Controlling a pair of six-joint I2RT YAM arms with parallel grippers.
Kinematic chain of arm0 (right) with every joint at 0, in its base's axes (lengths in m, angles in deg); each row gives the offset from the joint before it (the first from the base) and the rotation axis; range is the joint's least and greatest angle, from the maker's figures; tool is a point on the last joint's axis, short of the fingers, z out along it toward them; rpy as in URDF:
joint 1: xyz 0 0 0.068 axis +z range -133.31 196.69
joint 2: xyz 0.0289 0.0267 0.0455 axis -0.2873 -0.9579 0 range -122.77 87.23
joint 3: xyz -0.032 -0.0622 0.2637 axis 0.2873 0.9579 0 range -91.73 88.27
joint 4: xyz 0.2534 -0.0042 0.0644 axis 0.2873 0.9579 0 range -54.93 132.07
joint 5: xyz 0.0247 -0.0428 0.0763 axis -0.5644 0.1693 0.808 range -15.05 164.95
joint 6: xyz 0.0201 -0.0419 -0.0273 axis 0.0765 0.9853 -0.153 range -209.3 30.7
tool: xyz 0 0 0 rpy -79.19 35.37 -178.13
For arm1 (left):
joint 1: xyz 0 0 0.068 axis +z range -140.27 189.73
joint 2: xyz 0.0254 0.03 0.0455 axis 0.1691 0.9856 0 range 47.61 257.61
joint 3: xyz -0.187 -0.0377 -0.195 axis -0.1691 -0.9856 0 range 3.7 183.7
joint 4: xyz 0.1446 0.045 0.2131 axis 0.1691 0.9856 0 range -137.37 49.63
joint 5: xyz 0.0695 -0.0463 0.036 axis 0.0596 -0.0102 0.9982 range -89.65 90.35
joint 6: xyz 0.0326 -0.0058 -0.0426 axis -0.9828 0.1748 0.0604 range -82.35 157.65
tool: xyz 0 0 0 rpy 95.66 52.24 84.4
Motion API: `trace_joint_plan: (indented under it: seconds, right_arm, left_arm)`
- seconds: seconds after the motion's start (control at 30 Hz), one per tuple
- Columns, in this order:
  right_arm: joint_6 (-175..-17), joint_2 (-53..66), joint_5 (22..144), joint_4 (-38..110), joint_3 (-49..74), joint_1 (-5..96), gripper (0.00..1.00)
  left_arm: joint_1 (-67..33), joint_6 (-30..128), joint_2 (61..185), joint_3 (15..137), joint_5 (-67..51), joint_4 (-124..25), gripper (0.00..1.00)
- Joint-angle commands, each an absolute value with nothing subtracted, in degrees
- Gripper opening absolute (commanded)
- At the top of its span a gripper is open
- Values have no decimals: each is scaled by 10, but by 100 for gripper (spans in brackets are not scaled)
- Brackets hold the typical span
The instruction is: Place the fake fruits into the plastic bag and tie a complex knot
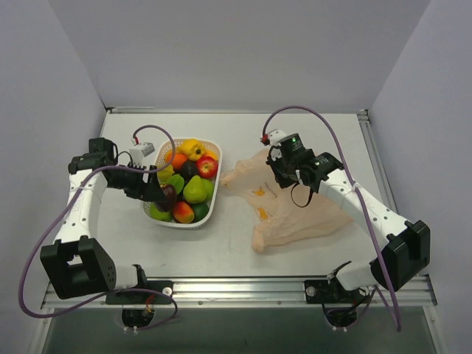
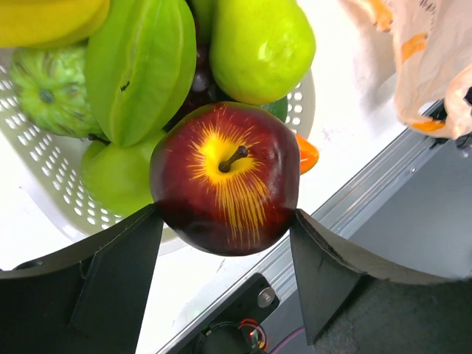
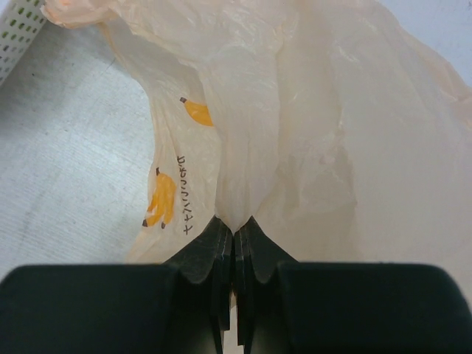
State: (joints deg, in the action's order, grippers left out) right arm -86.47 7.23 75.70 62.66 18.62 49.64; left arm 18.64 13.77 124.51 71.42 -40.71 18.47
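Top external view: a white lattice basket (image 1: 214, 200) sits on the grey table (image 1: 243, 133), left of centre, heaped with fake fruits (image 1: 193, 177) — a red apple (image 1: 207, 167), a green pear (image 1: 195, 190), a yellow piece (image 1: 191, 148) at the far side and a red-yellow mango (image 1: 183, 212) at the near side.

The left gripper (image 1: 164, 194) is raised above the basket's left side. From the left wrist, its two dark fingers (image 2: 125, 273) press against opposite flanks of a dark red apple (image 2: 225, 188) with yellow streaks around the stem, so the left gripper (image 2: 225, 215) is clamped on that fruit. Behind the apple lie a green starfruit (image 2: 140, 66), the pear (image 2: 258, 44) and a green apple (image 2: 118, 177), with the basket (image 2: 44, 162) wall under them.

The plastic bag (image 1: 295, 217) lies crumpled on the table to the right of the basket, its far-left corner just beside the basket rim — none of the fruit is visibly inside it. The right gripper (image 1: 276, 169) is over the bag's far part. From the right wrist, the right gripper (image 3: 234, 225) has its jaws pressed together, pinching a fold of the plastic bag (image 3: 295, 110), whose pale film carries small orange banana prints (image 3: 162, 199).
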Motion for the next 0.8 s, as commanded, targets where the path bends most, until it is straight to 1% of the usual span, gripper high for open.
trace_joint_plan:
  seconds: [0.0, 0.13, 0.17, 0.27, 0.37, 0.4, 0.43, 0.5, 0.7, 0.77]
  right_arm:
    - [-893, 89, 805, 628, 148, 481, 0]
    - [-932, 74, 875, 638, 122, 464, 0]
    - [-939, 72, 897, 638, 112, 456, 0]
    - [-965, 62, 947, 642, 95, 434, 0]
    - [-987, 52, 996, 644, 88, 411, 0]
    - [-990, 49, 1022, 645, 86, 396, 0]
    - [-991, 48, 1034, 647, 86, 388, 0]
    - [-987, 53, 1056, 652, 89, 366, 0]
    - [-941, 87, 1058, 678, 94, 319, 0]
    - [-933, 92, 1096, 679, 98, 297, 0]
  left_arm:
    - [196, 170, 1212, 751, -444, 172, 52]
    - [194, 204, 1190, 767, -514, 146, 53]
    - [188, 216, 1184, 767, -529, 115, 54]
    - [157, 264, 1168, 771, -516, 49, 55]
    - [84, 298, 1170, 783, -487, -10, 57]
    - [47, 320, 1175, 784, -466, -28, 58]
    - [32, 332, 1180, 788, -458, -62, 58]
    - [-7, 362, 1205, 804, -443, -83, 59]
    - [-27, 416, 1254, 860, -451, -130, 59]
    - [-27, 423, 1253, 864, -453, -145, 59]
